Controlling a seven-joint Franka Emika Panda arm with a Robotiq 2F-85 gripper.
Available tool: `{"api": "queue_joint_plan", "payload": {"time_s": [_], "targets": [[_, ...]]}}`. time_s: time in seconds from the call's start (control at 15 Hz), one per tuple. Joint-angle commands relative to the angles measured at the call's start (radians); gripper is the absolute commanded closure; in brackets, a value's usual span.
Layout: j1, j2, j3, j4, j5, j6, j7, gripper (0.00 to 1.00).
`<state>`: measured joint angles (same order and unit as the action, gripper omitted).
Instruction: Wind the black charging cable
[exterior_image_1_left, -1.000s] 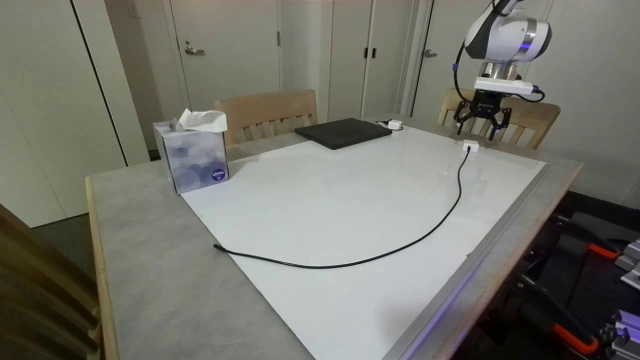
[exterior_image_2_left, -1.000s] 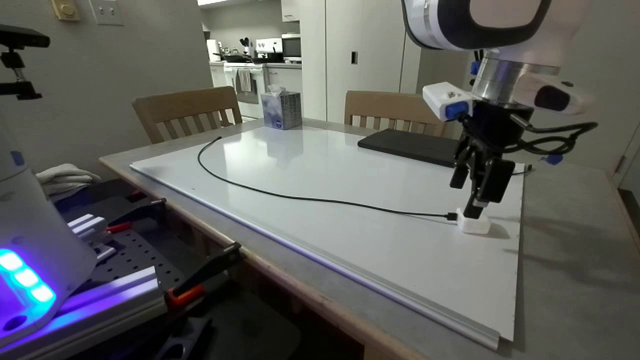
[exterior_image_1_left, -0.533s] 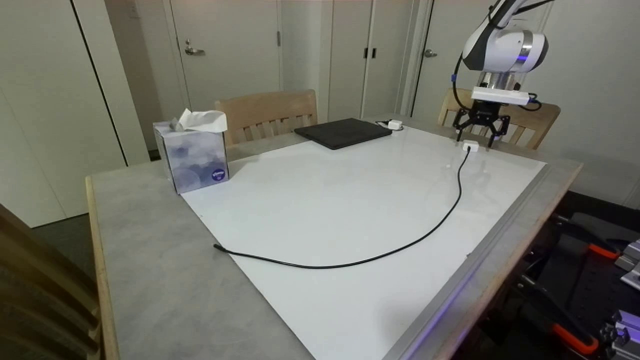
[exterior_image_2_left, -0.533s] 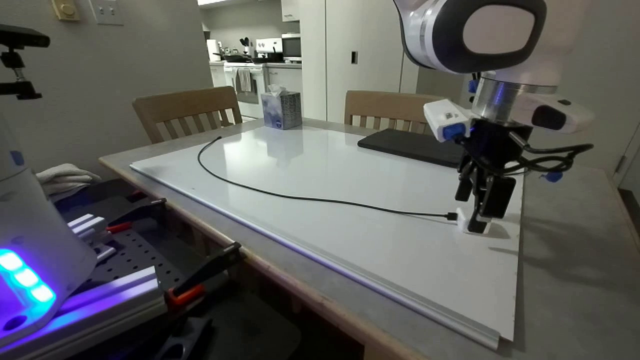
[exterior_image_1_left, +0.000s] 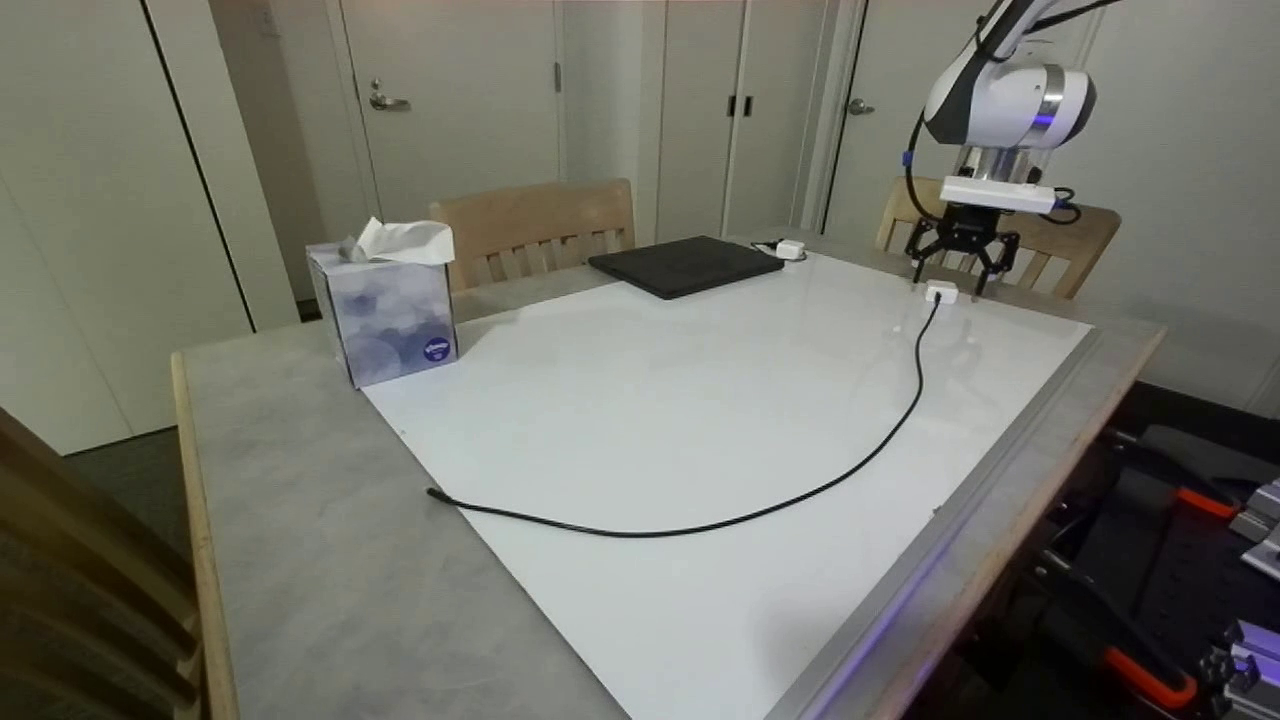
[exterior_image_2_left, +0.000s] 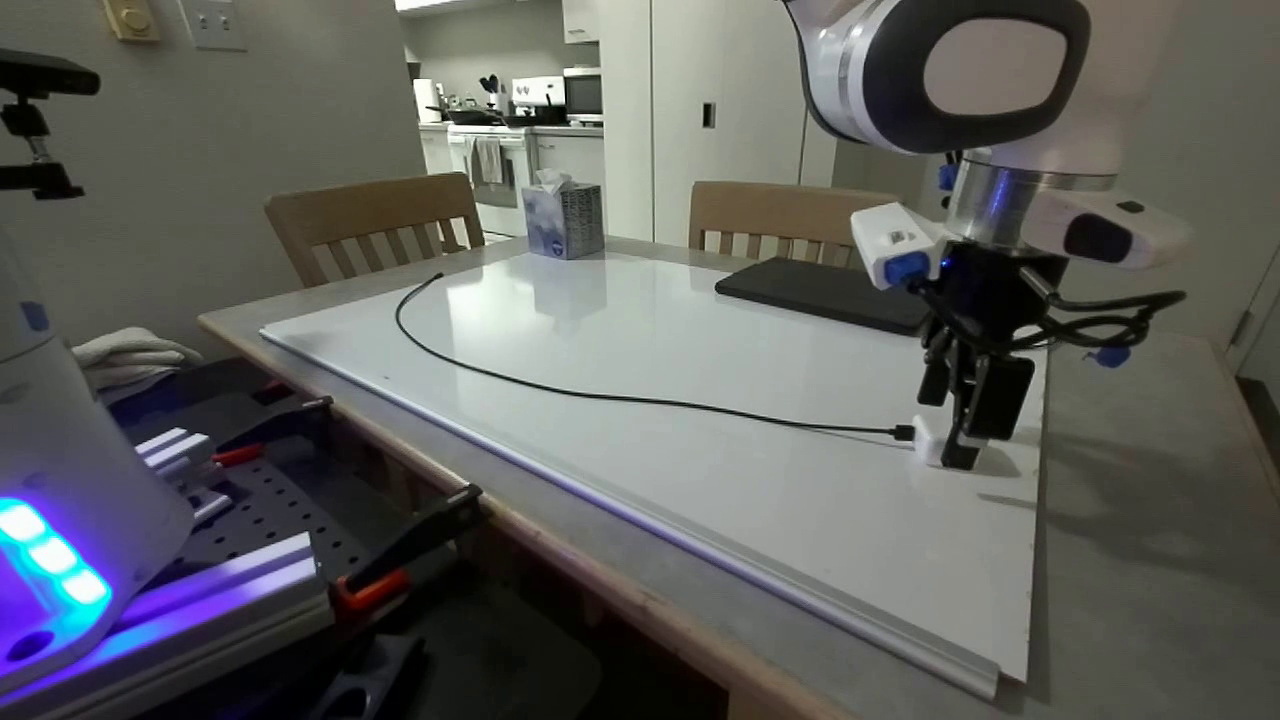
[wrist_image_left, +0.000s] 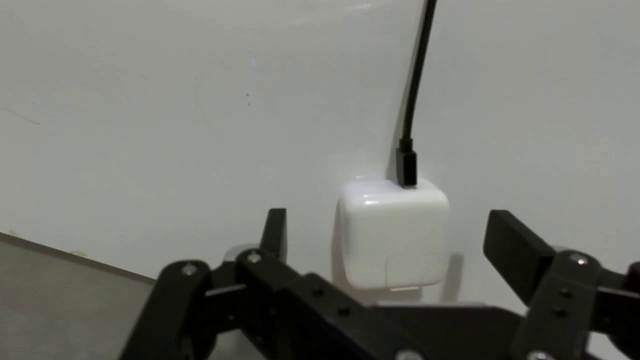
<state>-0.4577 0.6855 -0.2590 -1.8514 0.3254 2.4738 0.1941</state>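
No coils yet, claw (wrist_image_left: 389, 234) spread wide!
The black charging cable (exterior_image_1_left: 640, 535) lies loosely curved across the white board (exterior_image_1_left: 700, 400), white plug (wrist_image_left: 395, 242) between the fingers (wrist_image_left: 515, 250), ungripped, every coil left to wind.

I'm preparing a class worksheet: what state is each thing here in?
Black charging cable, unwound, in a long curve
Its white plug, attached, ungripped
Pincer, open, astride that plug
Tissue box, open, tissue poking out
Black pad, lying flat
Paired doors, shut
Base lights, lit blue
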Motion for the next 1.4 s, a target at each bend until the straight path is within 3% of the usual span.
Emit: {"api": "queue_joint_plan", "payload": {"time_s": [0.0,0.07,0.53,1.0,1.33], "targets": [[-0.003,0.022,0.000,0.017,0.006,0.005,0.011,0.26],[-0.003,0.023,0.001,0.018,0.005,0.005,0.010,0.26],[0.013,0.013,-0.007,0.031,-0.010,-0.007,0.022,0.74],[0.087,-0.015,-0.027,0.030,-0.151,-0.086,0.013,0.74],[0.130,-0.045,0.018,-0.006,-0.218,-0.063,-0.086,0.74]]}}
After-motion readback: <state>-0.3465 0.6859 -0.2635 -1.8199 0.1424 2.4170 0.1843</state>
